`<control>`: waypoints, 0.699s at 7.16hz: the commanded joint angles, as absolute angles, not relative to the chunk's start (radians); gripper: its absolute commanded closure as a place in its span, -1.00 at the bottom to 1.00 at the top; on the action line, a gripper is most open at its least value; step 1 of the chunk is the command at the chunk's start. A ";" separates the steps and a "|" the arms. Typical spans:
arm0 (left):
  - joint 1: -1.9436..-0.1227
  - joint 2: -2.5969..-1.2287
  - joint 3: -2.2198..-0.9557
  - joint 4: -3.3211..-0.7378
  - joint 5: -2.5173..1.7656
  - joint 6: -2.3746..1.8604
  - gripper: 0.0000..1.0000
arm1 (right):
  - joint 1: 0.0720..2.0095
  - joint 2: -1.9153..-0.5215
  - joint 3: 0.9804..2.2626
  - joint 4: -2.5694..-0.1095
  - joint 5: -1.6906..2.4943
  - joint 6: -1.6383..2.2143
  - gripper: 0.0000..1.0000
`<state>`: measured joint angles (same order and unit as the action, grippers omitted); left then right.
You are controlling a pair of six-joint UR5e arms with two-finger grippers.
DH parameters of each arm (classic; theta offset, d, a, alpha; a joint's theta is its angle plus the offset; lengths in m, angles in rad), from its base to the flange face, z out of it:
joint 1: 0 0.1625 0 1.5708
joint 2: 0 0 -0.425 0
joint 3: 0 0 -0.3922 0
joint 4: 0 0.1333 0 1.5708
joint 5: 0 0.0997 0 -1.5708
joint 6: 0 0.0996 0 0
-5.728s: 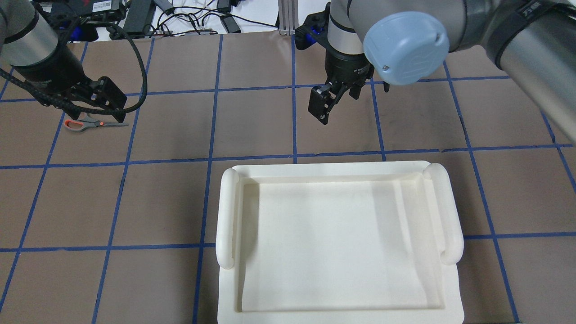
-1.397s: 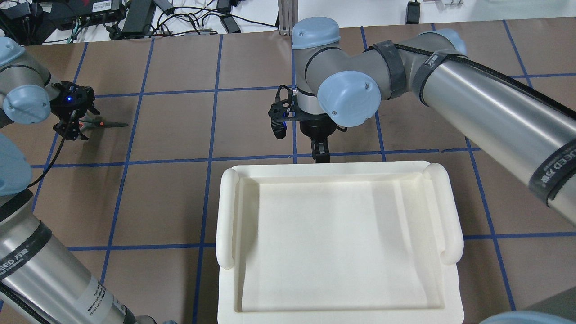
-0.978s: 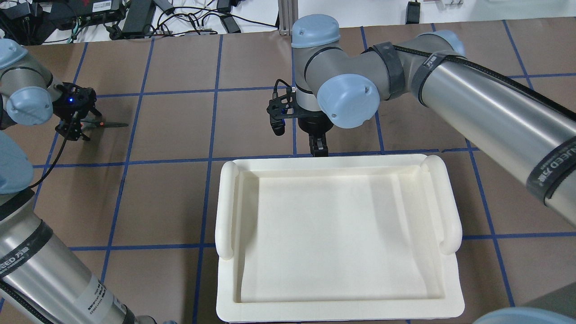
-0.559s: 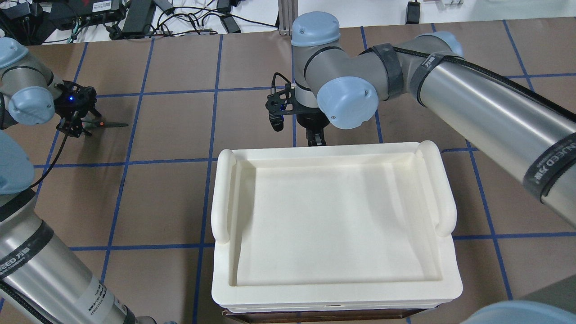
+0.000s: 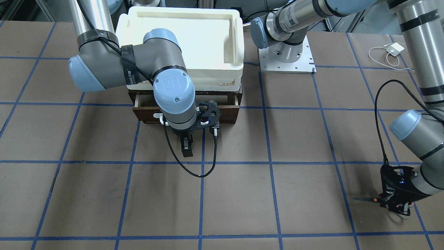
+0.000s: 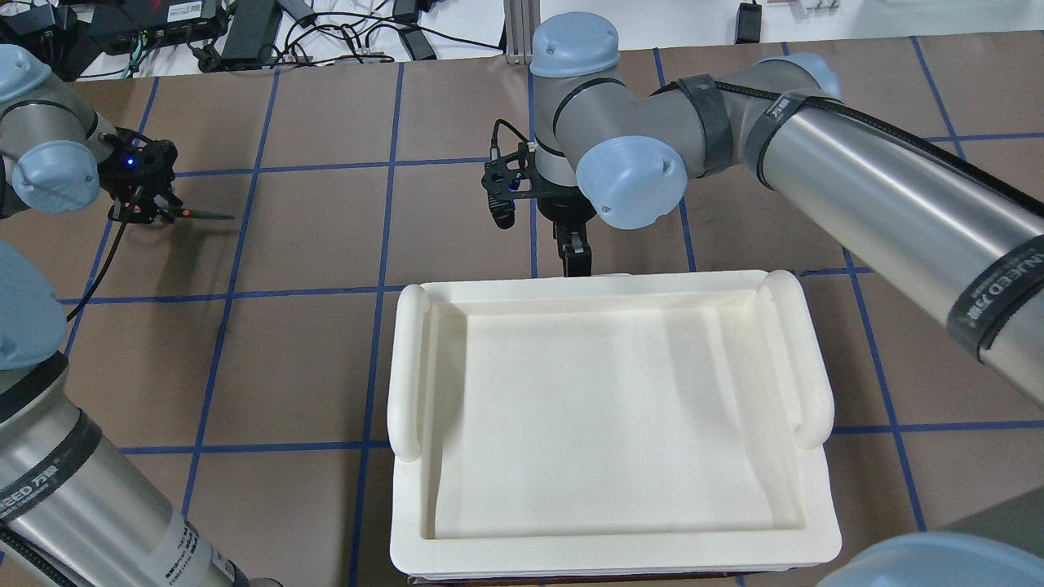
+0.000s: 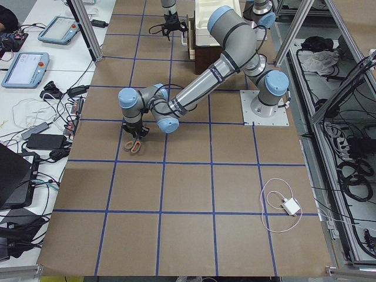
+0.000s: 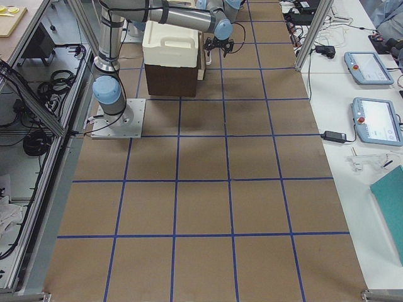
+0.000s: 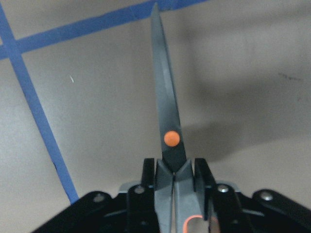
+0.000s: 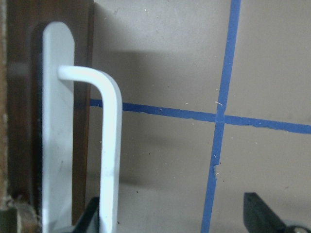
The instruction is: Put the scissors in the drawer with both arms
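Note:
The scissors (image 9: 167, 121) are clamped just behind their orange pivot in my left gripper (image 9: 174, 179). Their slim blades point away from it. In the overhead view that gripper (image 6: 140, 208) holds the scissors (image 6: 204, 216) low over the table's far left. The dark-brown drawer (image 5: 225, 114) is a little way out of its cabinet, under the cream tray (image 6: 412, 367). My right gripper (image 10: 177, 216) points down at the drawer front and is open. One finger (image 10: 93, 213) sits behind the white bar handle (image 10: 109, 145), and the other finger (image 10: 262, 213) is well outside it.
The cream tray (image 5: 237, 41) rests on top of the drawer cabinet. The right arm's base plate (image 5: 286, 59) stands beside it. A white charger and cable (image 5: 393, 48) lie near the table edge. Blue tape lines grid the brown table.
The right gripper came down to the drawer front and drew away from the robot. The tray and cabinet shifted with it, then settled back slightly. The left gripper closed on the scissors and raised them slightly.

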<state>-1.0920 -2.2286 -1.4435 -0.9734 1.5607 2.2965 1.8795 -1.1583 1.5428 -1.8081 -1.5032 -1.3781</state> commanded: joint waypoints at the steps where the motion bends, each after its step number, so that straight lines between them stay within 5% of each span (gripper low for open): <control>1: -1.112 -2.165 -1.443 -1.058 1.559 2.290 1.00 | 1.870 -1.158 1.540 -1.842 -1.502 -1.387 -1.00; 5: -1.111 -2.001 -1.442 -1.372 1.584 2.234 1.00 | 1.850 -1.132 1.483 -1.841 -1.500 -1.377 -1.00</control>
